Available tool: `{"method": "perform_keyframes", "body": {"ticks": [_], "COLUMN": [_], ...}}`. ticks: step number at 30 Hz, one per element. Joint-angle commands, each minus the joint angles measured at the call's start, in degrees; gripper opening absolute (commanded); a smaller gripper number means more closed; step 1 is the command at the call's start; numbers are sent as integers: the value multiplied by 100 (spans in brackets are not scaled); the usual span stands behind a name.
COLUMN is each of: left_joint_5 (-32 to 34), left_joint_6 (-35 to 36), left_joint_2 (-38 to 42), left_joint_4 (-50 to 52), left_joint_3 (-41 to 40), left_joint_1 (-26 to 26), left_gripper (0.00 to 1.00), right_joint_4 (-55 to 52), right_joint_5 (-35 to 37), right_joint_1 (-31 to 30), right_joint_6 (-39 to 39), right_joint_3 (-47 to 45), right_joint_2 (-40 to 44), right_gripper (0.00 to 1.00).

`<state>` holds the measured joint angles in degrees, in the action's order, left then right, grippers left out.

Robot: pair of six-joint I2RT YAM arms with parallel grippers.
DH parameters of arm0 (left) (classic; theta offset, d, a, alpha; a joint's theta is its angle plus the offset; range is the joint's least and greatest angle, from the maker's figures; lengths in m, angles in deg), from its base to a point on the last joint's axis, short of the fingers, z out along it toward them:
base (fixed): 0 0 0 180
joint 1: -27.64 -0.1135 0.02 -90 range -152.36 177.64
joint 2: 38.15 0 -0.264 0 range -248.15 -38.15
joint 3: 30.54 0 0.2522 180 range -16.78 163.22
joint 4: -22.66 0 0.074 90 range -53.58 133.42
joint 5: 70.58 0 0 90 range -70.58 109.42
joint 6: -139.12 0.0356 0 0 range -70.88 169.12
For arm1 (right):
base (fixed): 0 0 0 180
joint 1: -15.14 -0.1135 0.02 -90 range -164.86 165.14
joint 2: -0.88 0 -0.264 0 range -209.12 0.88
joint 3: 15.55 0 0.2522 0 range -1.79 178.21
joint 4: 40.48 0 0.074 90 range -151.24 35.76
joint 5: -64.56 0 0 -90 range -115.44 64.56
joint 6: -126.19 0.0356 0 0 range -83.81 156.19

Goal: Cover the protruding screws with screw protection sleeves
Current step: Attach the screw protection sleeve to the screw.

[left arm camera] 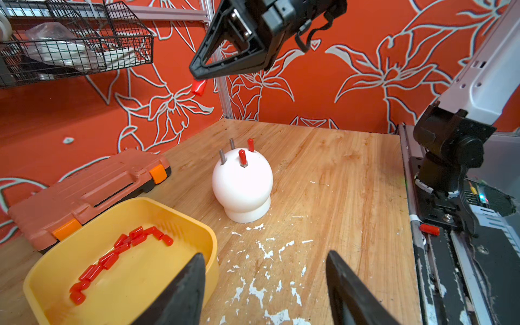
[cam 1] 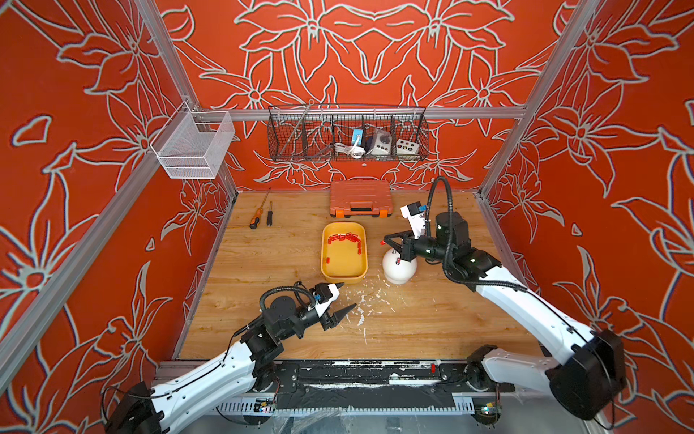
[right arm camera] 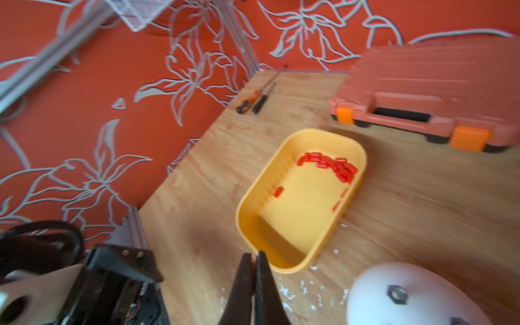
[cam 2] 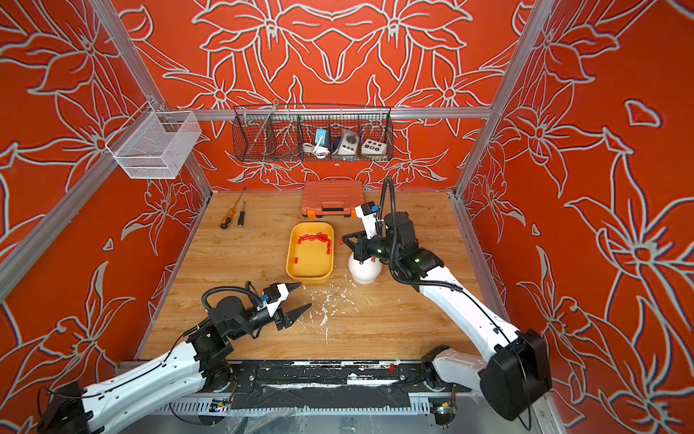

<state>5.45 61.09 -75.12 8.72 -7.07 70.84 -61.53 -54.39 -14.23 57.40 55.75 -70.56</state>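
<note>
The right claw [left arm camera: 194, 72] grips a red sleeve [left arm camera: 199, 87] up beside the dome [left arm camera: 242, 183]; the left claw [left arm camera: 264, 253] hangs released. The next move should be lowering it squarely onto a bare screw [left arm camera: 222, 157].

The left arm stretches low and its left gripper [cam 1: 348, 295] has the fingers spread wide. The right arm reaches forward, raised. The right gripper [cam 1: 385, 239] fingers pinch a red sleeve [left arm camera: 199, 86].
</note>
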Motion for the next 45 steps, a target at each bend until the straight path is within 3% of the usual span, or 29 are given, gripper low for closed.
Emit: {"method": "perform_keyframes", "body": {"ticks": [1,6,10,13,20,28,45], "left_joint_5": [-10,-127,-115,-184,-198,-264,-261], "left_joint_6": [58,8,16,36,42,43,58], "left_joint_2": [-184,-249,-256,-258,-408,-566,-693], "left_joint_4": [-74,-130,-127,-112,-118,-61,-40], "left_joint_3": [189,199,204,199,245,343,383], "left_joint_1": [31,31,31,31,31,31,31], "left_gripper": [67,68,68,58,62,67,69], "right_joint_4": [-952,-1205,-1121,-1037,-1417,-1656,-1376], "right_joint_5": [926,1062,767,507,1234,1564,1224], "right_joint_1": [42,146,294,354,388,391,435], "right_joint_6": [-751,-920,-788,-713,-881,-875,-785], "right_joint_3": [455,636,592,550,665,726,811], "right_joint_2": [-356,-659,-738,-718,-775,-959,-1220], "right_gripper": [0,0,0,0,0,0,0]}}
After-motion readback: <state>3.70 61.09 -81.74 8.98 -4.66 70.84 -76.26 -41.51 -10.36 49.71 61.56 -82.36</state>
